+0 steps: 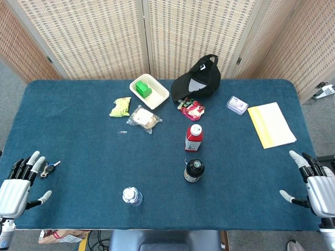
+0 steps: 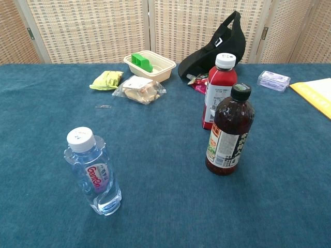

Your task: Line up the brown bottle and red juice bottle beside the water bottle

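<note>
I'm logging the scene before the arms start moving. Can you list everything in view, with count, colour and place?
clear plastic water bottle: 1, white cap, near edge, left of centre
dark brown bottle: 1, black cap, centre
red juice bottle: 1, white cap, just behind the brown one
black cap: 1, far centre
beige tray: 1, holds a green item, far centre
yellow-green packet: 1, left of tray
clear bag of snacks: 1, near tray
red wrapper: 1, by cap
small clear box: 1, far right
yellow-edged paper pad: 1, right
keys: 1 set, left edge
blue table: 1
left hand: fingers apart, holds nothing
right hand: fingers apart, holds nothing
</note>
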You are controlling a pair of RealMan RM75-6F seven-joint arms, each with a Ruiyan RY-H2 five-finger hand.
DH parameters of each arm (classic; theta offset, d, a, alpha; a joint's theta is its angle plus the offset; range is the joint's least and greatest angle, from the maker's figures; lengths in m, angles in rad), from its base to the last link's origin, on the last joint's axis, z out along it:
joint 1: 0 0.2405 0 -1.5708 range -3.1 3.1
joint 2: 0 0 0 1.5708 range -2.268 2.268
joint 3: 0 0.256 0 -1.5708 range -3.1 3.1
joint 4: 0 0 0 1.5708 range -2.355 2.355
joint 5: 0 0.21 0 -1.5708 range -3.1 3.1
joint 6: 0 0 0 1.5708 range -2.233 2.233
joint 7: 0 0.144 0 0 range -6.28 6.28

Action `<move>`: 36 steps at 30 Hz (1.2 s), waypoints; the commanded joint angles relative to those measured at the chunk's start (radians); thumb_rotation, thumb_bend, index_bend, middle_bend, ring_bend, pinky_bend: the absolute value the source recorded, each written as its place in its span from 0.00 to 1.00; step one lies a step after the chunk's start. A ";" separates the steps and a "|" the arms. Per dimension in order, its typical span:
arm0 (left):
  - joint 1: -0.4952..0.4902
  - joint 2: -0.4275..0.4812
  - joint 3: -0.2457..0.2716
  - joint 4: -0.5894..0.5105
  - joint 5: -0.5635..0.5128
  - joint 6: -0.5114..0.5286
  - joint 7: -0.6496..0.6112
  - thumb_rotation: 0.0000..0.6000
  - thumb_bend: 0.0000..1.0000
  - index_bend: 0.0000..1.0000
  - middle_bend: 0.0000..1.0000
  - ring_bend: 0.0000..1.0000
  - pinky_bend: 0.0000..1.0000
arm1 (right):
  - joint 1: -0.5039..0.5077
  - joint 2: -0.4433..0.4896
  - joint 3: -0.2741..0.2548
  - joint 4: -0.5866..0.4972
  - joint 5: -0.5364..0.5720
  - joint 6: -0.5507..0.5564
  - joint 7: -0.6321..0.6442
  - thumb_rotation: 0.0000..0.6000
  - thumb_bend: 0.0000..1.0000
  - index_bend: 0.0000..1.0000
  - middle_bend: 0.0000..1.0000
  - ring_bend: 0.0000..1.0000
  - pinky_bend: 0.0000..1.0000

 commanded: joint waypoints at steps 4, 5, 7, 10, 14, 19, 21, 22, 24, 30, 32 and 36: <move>0.002 -0.002 0.003 0.002 0.001 0.000 -0.002 1.00 0.17 0.01 0.00 0.04 0.04 | 0.004 0.002 -0.003 -0.002 -0.004 -0.008 0.010 1.00 0.11 0.08 0.15 0.04 0.11; 0.003 -0.002 0.004 0.002 0.002 0.001 -0.002 1.00 0.17 0.01 0.00 0.04 0.04 | 0.005 0.002 -0.003 -0.002 -0.007 -0.008 0.010 1.00 0.11 0.08 0.15 0.04 0.11; 0.006 -0.001 0.004 0.000 0.004 0.007 -0.002 1.00 0.17 0.01 0.00 0.04 0.04 | 0.005 0.003 -0.006 -0.002 -0.015 -0.007 0.011 1.00 0.11 0.08 0.15 0.04 0.11; 0.009 0.002 0.005 -0.004 0.006 0.013 -0.002 1.00 0.17 0.01 0.00 0.04 0.04 | 0.010 0.008 -0.010 -0.005 -0.026 -0.012 0.030 1.00 0.11 0.08 0.15 0.04 0.11; 0.011 0.004 0.007 -0.010 0.011 0.017 0.002 1.00 0.17 0.01 0.00 0.04 0.04 | 0.019 0.017 -0.017 -0.008 -0.043 -0.025 0.060 1.00 0.11 0.08 0.15 0.04 0.11; 0.014 0.006 0.008 -0.016 0.013 0.022 0.006 1.00 0.17 0.01 0.00 0.04 0.04 | 0.043 0.035 -0.041 -0.025 -0.079 -0.067 0.147 1.00 0.11 0.08 0.15 0.04 0.11; 0.015 0.007 0.009 -0.018 0.016 0.023 0.006 1.00 0.17 0.01 0.00 0.04 0.04 | 0.064 0.046 -0.053 -0.030 -0.098 -0.101 0.203 1.00 0.11 0.08 0.15 0.04 0.11; 0.016 0.007 0.010 -0.019 0.018 0.024 0.005 1.00 0.17 0.01 0.00 0.04 0.04 | 0.074 0.049 -0.057 -0.031 -0.105 -0.115 0.225 1.00 0.11 0.08 0.15 0.04 0.11; 0.017 0.008 0.010 -0.020 0.020 0.027 0.004 1.00 0.17 0.01 0.00 0.04 0.04 | 0.096 0.055 -0.062 -0.035 -0.118 -0.143 0.269 1.00 0.11 0.08 0.15 0.04 0.11; 0.019 0.013 0.011 -0.022 0.026 0.031 0.004 1.00 0.17 0.01 0.00 0.04 0.04 | 0.176 0.041 -0.068 -0.029 -0.145 -0.238 0.382 1.00 0.05 0.08 0.15 0.04 0.11; 0.019 0.013 0.010 -0.023 0.026 0.031 0.003 1.00 0.17 0.01 0.00 0.04 0.04 | 0.198 0.025 -0.063 -0.020 -0.141 -0.263 0.399 1.00 0.05 0.08 0.15 0.04 0.11; 0.018 0.015 0.010 -0.023 0.027 0.029 0.002 1.00 0.17 0.01 0.00 0.04 0.04 | 0.247 -0.024 -0.051 0.007 -0.125 -0.318 0.448 1.00 0.05 0.08 0.16 0.04 0.11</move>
